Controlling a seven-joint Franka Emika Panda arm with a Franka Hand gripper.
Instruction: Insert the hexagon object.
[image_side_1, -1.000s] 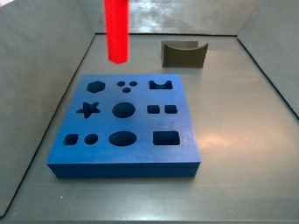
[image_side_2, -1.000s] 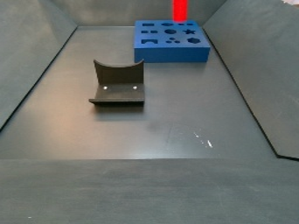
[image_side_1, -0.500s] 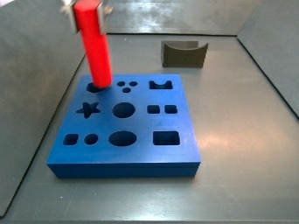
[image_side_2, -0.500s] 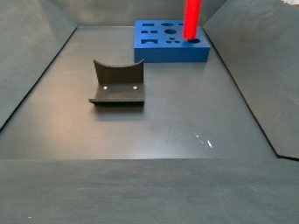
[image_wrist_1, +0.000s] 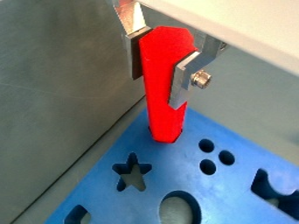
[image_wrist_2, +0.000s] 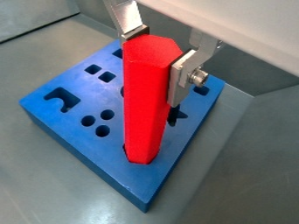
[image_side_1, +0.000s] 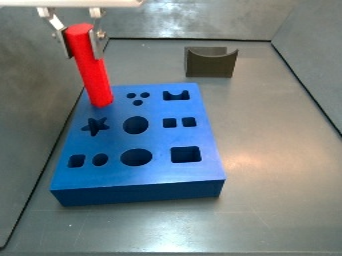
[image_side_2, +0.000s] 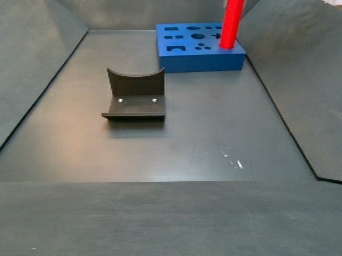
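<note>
My gripper (image_wrist_1: 160, 54) is shut on the top of a long red hexagon bar (image_wrist_1: 163, 83), which hangs upright. It shows in both wrist views (image_wrist_2: 149, 96) and both side views (image_side_1: 91, 68) (image_side_2: 233, 22). The bar's lower end sits at a corner hole of the blue block (image_side_1: 140, 140), beside the star hole (image_wrist_1: 132, 171); how deep it sits is hidden. The block has several shaped holes and shows in the other views too (image_wrist_2: 70, 101) (image_side_2: 198, 50). The silver fingers (image_wrist_2: 184, 77) press on the bar's two sides.
The dark fixture (image_side_2: 135, 96) stands on the grey floor apart from the block, also seen in a side view (image_side_1: 210, 62). Grey walls (image_side_1: 40, 130) close in the floor on the sides.
The red bar and my gripper have come down and shifted toward the block's corner hole. The blue block seems to have shifted slightly. The fixture has not moved.
</note>
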